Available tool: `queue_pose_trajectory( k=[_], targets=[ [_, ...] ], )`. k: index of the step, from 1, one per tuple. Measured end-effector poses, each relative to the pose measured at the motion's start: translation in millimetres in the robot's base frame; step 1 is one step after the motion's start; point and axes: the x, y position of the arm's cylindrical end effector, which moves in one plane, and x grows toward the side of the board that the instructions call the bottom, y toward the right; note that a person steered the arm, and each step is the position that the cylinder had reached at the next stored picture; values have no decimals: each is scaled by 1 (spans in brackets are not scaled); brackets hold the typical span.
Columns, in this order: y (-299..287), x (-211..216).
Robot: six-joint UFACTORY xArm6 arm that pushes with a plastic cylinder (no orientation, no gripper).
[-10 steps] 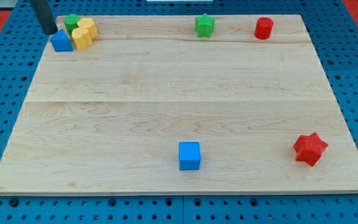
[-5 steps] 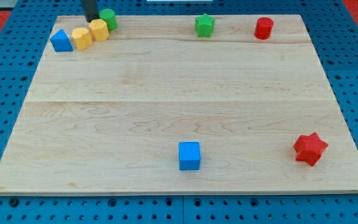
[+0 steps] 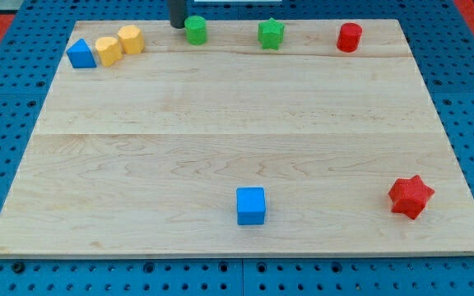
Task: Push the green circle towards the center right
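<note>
The green circle (image 3: 196, 30) sits near the view's top edge of the wooden board (image 3: 237, 140), left of the middle. My tip (image 3: 177, 25) is right against its left side, touching or nearly so. The dark rod rises out of the view's top. A green star (image 3: 271, 34) stands to the right of the green circle, with a gap between them.
A red cylinder (image 3: 349, 37) is at the top right. Two yellow blocks (image 3: 120, 44) and a blue triangle (image 3: 81, 54) sit at the top left. A blue cube (image 3: 251, 205) is at the bottom middle, a red star (image 3: 410, 196) at the bottom right.
My tip moved right along the top edge, pushing the green circle away from the yellow blocks and towards the green star. The yellow blocks shifted a little.
</note>
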Motion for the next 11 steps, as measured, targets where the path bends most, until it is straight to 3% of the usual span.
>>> queue_pose_trajectory(
  k=[2, 7, 10, 11],
  targets=[
    [23, 6],
    [70, 86],
    [181, 107],
    [188, 113]
  ],
)
